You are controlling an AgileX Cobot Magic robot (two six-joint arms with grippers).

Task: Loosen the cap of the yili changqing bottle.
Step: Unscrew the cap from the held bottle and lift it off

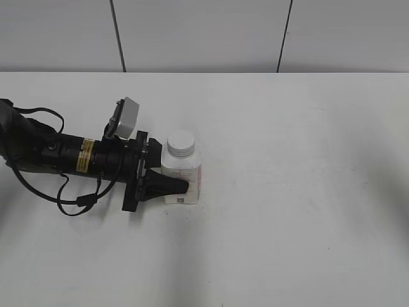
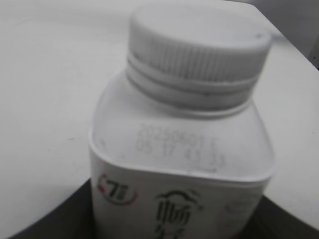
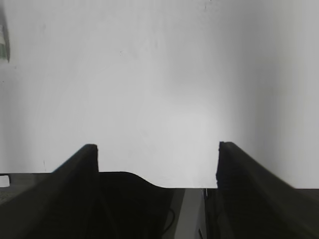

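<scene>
The yili changqing bottle (image 1: 183, 177) stands upright on the white table, left of centre, a squat white bottle with pink print. Its ribbed white cap (image 1: 181, 143) sits on the neck. My left gripper (image 1: 174, 180) reaches in from the left and is shut on the bottle's body, one black finger across its front. In the left wrist view the bottle (image 2: 182, 169) fills the frame with the cap (image 2: 199, 47) above and dark fingers at both lower corners. My right gripper (image 3: 157, 149) is open and empty over bare table; it does not show in the exterior view.
The white table (image 1: 300, 192) stretches wide to the right and front of the bottle. A grey panelled wall (image 1: 204, 32) runs behind the far edge. The left arm's cable (image 1: 70, 204) loops on the table at the left.
</scene>
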